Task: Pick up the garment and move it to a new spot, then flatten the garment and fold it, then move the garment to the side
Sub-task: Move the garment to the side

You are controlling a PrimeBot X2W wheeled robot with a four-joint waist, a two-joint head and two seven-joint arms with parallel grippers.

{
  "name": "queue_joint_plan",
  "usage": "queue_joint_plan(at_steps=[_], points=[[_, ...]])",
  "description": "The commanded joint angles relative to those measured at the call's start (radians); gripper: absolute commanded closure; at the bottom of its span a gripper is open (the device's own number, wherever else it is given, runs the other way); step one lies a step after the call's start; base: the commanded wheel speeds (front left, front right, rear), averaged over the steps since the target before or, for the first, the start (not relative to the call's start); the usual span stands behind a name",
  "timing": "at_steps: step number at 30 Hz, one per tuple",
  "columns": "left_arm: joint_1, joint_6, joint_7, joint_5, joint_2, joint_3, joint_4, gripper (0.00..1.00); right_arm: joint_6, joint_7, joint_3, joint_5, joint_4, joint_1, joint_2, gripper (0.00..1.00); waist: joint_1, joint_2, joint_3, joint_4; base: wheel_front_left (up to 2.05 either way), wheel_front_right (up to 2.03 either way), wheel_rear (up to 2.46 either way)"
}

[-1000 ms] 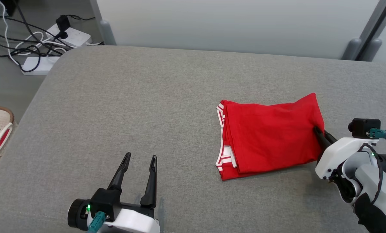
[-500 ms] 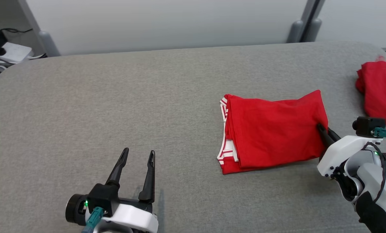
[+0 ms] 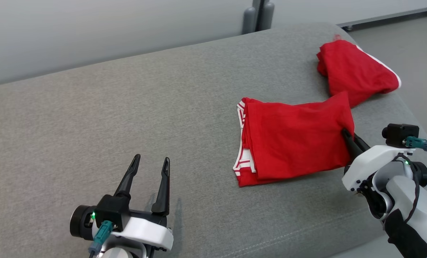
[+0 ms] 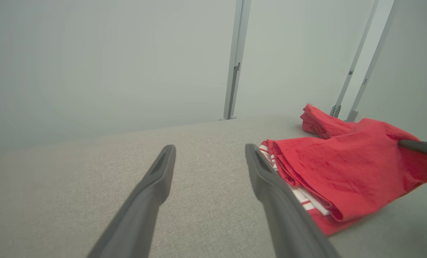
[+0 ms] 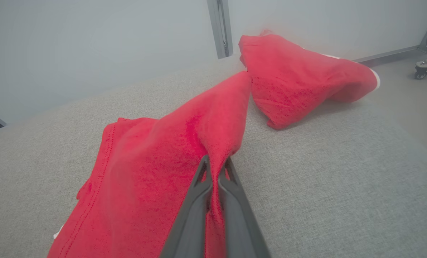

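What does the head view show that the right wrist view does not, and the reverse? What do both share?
Head view: the open left end effector over the grey fabric surface, and the right arm's white wrist housing. Right wrist view: a small caster wheel on the floor. Both: the shut right end effector pinching the edge of the folded red cloth garment, the second red cloth garment beyond it, and the grey surface.

Bunched red cloth (image 3: 353,70) at grey cushion (image 3: 127,118) corner, pale wall (image 3: 91,32) behind
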State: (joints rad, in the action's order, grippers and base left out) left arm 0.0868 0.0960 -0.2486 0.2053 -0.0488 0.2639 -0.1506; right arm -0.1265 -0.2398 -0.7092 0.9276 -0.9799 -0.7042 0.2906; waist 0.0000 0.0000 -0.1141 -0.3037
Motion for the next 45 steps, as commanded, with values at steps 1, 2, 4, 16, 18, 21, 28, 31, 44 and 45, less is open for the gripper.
queue_joint_plan(at_steps=[1, 2, 4, 16, 18, 21, 28, 31, 44, 45], points=[[0.050, -0.010, -0.013, -0.015, -0.001, -0.035, 0.020, 0.00, -0.004, -0.022, 0.002, -0.010, 0.024, 0.021, 0.004, 1.00, 0.0000, 0.0000, -0.015, -0.050, 0.00, 0.00, 0.00], [0.052, -0.011, -0.013, -0.016, -0.001, -0.036, 0.020, 0.00, -0.004, -0.022, 0.004, -0.014, 0.025, 0.021, 0.000, 1.00, 0.0000, 0.0000, -0.017, -0.062, 0.00, 0.00, 0.00], [0.056, -0.012, -0.013, -0.020, -0.001, -0.037, 0.018, 0.00, -0.004, -0.022, 0.005, -0.021, 0.027, 0.020, -0.007, 1.00, 0.0000, 0.0000, -0.022, -0.081, 0.00, 0.00, 0.00], [0.111, -0.045, -0.013, -0.061, -0.007, -0.026, 0.002, 0.00, -0.004, -0.022, -0.007, -0.092, 0.051, -0.189, 0.013, 1.00, 0.0000, 0.0000, -0.126, -0.067, 0.00, 0.00, 0.00], [0.123, -0.050, -0.013, -0.065, -0.007, -0.025, 0.000, 0.00, -0.004, -0.022, -0.007, -0.096, 0.051, -0.231, 0.028, 1.00, 0.0000, 0.0000, -0.143, -0.050, 0.00, 0.00, 0.00], [0.141, -0.055, -0.013, -0.071, -0.008, -0.020, 0.001, 0.00, -0.004, -0.022, -0.006, -0.098, 0.049, -0.291, 0.054, 1.00, 0.0000, 0.0000, -0.168, -0.024, 0.00, 0.00, 0.00], [0.174, -0.062, -0.013, -0.079, -0.009, -0.012, 0.004, 0.00, -0.004, -0.022, 0.001, -0.091, 0.022, -0.380, 0.126, 1.00, 0.0000, 0.0000, -0.217, 0.021, 0.00, 0.00, 0.00], [0.184, -0.061, -0.013, -0.084, -0.012, -0.009, 0.008, 0.00, -0.004, -0.022, 0.017, -0.081, 0.008, -0.410, 0.164, 1.00, 0.0000, 0.0000, -0.242, 0.032, 0.00, 0.00, 0.00], [0.229, -0.067, 0.004, -0.108, -0.035, 0.021, 0.016, 0.00, -0.004, -0.022, 0.163, -0.073, -0.108, -0.430, 0.249, 1.00, 0.0000, 0.0000, -0.338, 0.032, 0.00, 0.00, 0.00], [0.233, -0.069, 0.009, -0.111, -0.036, 0.027, 0.018, 0.00, -0.004, -0.022, 0.167, -0.076, -0.122, -0.430, 0.248, 1.00, 0.0000, 0.0000, -0.346, 0.033, 0.00, 0.00, 0.00]])
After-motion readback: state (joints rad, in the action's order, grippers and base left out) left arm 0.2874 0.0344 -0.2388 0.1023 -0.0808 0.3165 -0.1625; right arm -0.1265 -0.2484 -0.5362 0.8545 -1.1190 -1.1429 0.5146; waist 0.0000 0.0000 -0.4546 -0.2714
